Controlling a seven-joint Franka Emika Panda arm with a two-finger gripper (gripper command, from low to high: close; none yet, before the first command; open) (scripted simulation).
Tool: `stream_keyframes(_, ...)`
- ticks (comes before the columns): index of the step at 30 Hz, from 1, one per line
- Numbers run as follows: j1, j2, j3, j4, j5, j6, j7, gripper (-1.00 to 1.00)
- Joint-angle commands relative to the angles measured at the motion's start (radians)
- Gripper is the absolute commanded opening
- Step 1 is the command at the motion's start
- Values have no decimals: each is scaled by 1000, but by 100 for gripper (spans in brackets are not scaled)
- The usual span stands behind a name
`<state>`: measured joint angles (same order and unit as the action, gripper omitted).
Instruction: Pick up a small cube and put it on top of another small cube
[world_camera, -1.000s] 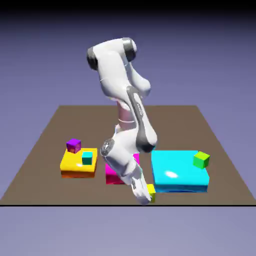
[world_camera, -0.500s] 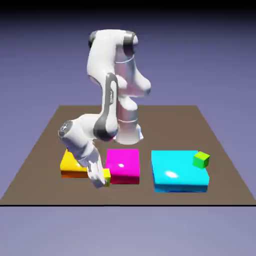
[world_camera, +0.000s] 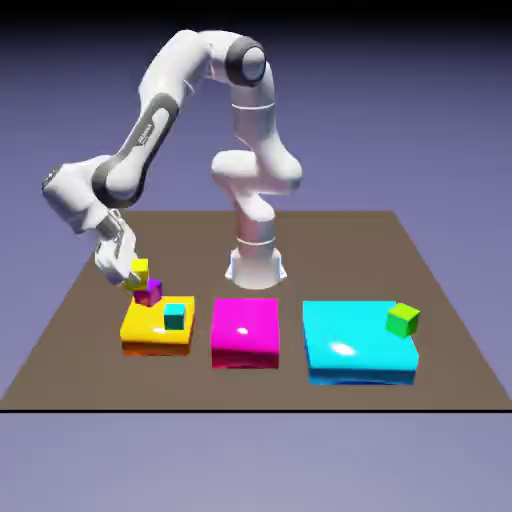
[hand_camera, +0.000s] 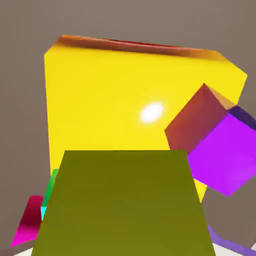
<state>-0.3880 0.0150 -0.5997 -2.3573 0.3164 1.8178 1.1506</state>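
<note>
You have one pincer, closed on one yellow cube | below it: one purple cube; contact unclear | nearby: one teal cube, three slabs (yellow, magenta, cyan), one green cube farthest | arm lettering too small | brown tabletop beneath, blue-violet backdrop behind

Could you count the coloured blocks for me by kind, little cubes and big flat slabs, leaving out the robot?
Small cubes: 4 (yellow cube, purple cube, teal cube, green cube)
Big flat slabs: 3 (yellow-orange slab, magenta slab, cyan slab)
Total: 7
</note>
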Motion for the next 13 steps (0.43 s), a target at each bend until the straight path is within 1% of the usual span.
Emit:
stream_keyframes(1,-7,-28,-18,-14,-13,8,27,-100)
stream_keyframes(5,-14,-33,-22,-16,-16,13,38,-100)
stream_keyframes(9,1,47,9,-125,71,177,-30,-100)
stream_keyframes(10,1,47,9,-125,71,177,-30,100)
stream_keyframes(11,1,47,9,-125,71,177,-30,100)
stream_keyframes(13,-7,5,-8,-67,25,90,7,100)
